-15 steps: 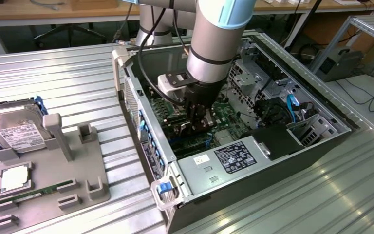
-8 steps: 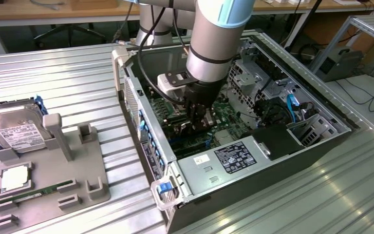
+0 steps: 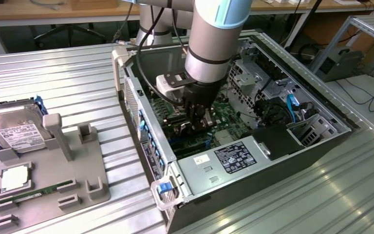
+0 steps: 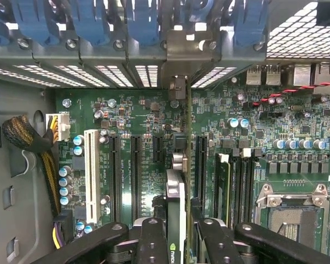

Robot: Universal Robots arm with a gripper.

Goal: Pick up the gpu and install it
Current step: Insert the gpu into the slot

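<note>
The gpu (image 4: 176,192) shows edge-on in the wrist view, a thin card with a shiny rim running down toward the green motherboard (image 4: 137,126). Its silver bracket (image 4: 179,52) sits against the row of rear slot openings. My gripper (image 4: 176,234) is shut on the card, with a black finger (image 4: 153,242) on either side. In the exterior view the gripper (image 3: 196,124) reaches deep into the open computer case (image 3: 317,141), low over the board. Whether the card is seated in a slot cannot be told.
Blue slot latches (image 4: 143,22) line the case's rear wall. A white slot (image 4: 91,176), a braided cable bundle (image 4: 27,137) and the CPU socket (image 4: 294,217) flank the card. On the exterior view's left a grey fixture (image 3: 50,180) holds a hard drive (image 3: 18,131) and a memory stick (image 3: 34,193).
</note>
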